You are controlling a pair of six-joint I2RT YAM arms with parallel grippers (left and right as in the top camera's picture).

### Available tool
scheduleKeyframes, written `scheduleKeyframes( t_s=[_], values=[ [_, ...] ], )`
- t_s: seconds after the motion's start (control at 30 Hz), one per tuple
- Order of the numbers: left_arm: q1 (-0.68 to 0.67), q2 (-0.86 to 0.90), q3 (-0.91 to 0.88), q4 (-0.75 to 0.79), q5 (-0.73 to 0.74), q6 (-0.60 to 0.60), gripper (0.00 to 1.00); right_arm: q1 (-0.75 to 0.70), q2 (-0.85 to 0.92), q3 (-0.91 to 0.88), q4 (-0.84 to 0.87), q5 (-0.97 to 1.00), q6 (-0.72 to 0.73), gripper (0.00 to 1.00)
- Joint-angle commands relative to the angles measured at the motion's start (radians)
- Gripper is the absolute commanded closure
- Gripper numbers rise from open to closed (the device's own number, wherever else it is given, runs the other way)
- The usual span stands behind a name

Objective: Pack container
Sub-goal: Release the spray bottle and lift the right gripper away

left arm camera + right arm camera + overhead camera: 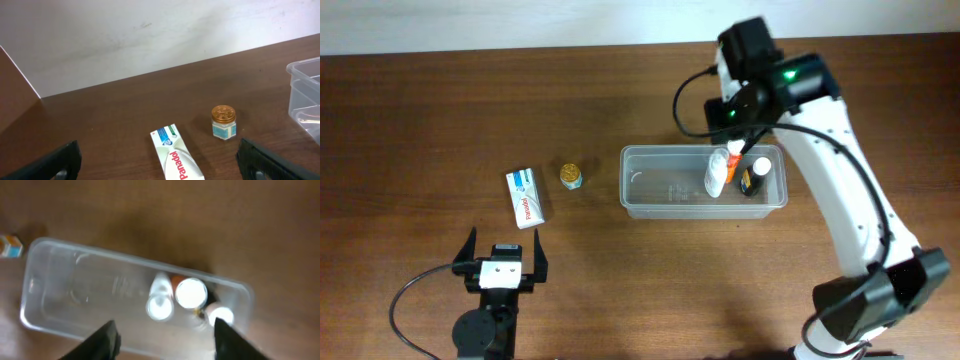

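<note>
The clear plastic container stands right of centre, and three small bottles stand in its right end. From above, in the right wrist view, they show as white caps inside the container. My right gripper is open and empty, high above the container's far wall. A white Panadol box and a small gold-capped jar lie left of the container. My left gripper is open and empty, just in front of the box, with the jar beyond it.
The container's left corner shows at the right edge of the left wrist view. A pale wall runs along the far side of the brown table. The right arm reaches in from the lower right.
</note>
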State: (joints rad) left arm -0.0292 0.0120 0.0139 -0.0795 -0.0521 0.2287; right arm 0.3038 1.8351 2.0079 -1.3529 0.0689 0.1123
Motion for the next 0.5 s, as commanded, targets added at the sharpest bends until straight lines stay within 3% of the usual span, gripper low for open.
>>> scheduleKeyframes(
  t_s=[0.0,0.07,0.13,0.47],
  values=[
    [0.007,-0.006,-0.005,-0.001,0.011,0.012,0.01,-0.05,-0.041,0.126,-0.066,0.131,-0.007,0.27],
    [0.007,-0.006,-0.005,-0.001,0.011,0.012,0.01,-0.093,-0.051,0.159,-0.098,0.173,-0.006,0.09],
    [0.007,-0.006,-0.005,-0.001,0.011,0.012,0.01,-0.153,-0.06,0.173,-0.125,0.192,-0.006,0.01],
    [0.007,-0.006,-0.005,-0.001,0.011,0.012,0.01,-0.48,-0.061,0.15,-0.177,0.179,0.001,0.01]
  ],
)
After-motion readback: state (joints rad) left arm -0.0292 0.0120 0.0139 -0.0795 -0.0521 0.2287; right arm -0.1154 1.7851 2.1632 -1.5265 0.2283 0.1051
